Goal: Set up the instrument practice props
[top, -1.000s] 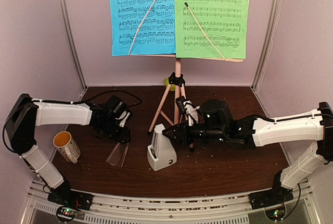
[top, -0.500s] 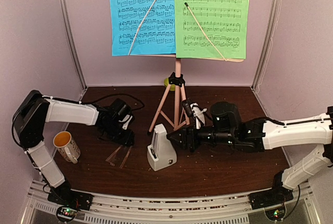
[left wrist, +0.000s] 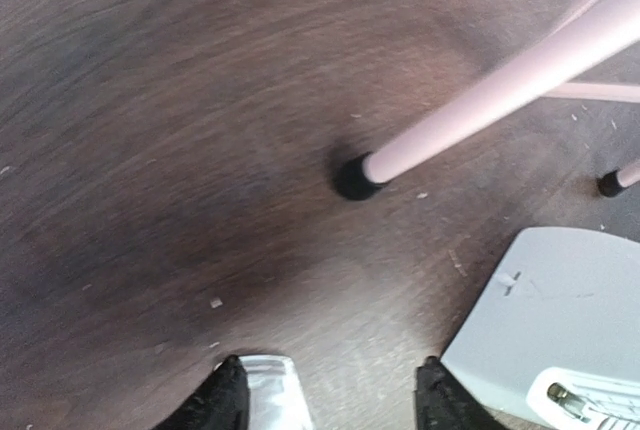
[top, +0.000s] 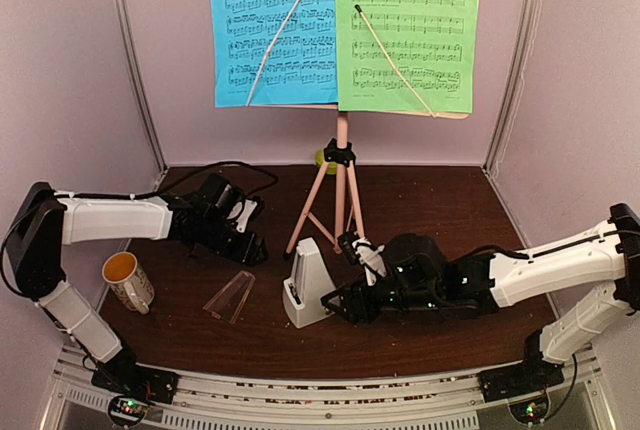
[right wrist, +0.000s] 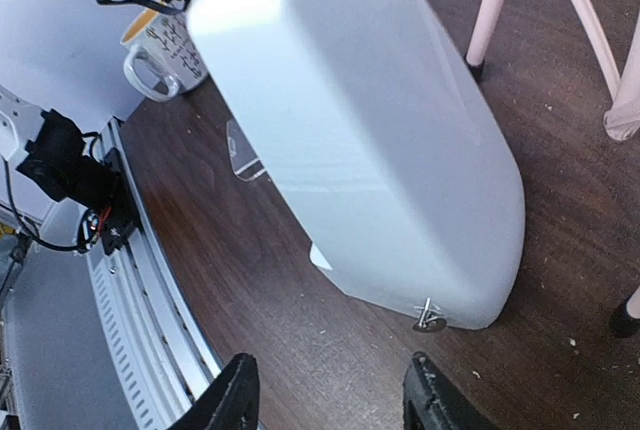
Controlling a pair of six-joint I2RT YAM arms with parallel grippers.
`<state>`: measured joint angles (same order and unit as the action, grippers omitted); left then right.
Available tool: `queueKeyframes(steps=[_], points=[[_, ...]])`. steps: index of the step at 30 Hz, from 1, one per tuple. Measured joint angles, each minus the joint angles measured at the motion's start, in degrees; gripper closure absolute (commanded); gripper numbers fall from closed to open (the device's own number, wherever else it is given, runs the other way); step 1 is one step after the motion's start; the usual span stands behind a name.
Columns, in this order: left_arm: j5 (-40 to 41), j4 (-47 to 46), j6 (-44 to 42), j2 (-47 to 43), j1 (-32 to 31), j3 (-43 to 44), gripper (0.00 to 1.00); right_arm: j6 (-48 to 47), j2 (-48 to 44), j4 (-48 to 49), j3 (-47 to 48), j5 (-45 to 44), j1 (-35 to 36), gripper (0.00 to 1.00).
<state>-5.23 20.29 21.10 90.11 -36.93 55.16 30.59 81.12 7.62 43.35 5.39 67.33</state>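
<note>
My right hand [right wrist: 330, 395] is spread, empty, just beside the white metronome [right wrist: 380, 140], which stands upright on the bench [top: 420, 340] by the pink stand [top: 341, 165]. Its clear cover [top: 230, 297] lies apart. My left hand [left wrist: 330, 400] is spread, empty. The sheets [top: 272, 25] are up, so I reckon it's the metronome's turn. Next: close squarely on its body without tipping it.

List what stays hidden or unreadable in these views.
- Top view: green bowl sits mostly behind the hub of the music stand.
- Top view: its desk is covered by the blue sheet and green sheet.
- Left wrist: metronome is cut off by the bottom right corner.
- Right wrist: clear cover lies mostly behind the metronome.
</note>
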Motion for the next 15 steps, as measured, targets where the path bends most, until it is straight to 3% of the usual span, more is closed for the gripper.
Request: queueKeyframes(steps=[4, 15], points=[[-1.81, -1.77, -0.92, 2.40, -1.73, 0.04, 0.45, 1.29, 5.09, 0.59, -0.02, -1.60, 1.16, 0.69], [-5.07, -7.50, -0.96, 4.63, -7.65, -1.07, 0.50, 2.86, 10.25, 1.60, 0.94, -7.45, 1.31, 0.78]])
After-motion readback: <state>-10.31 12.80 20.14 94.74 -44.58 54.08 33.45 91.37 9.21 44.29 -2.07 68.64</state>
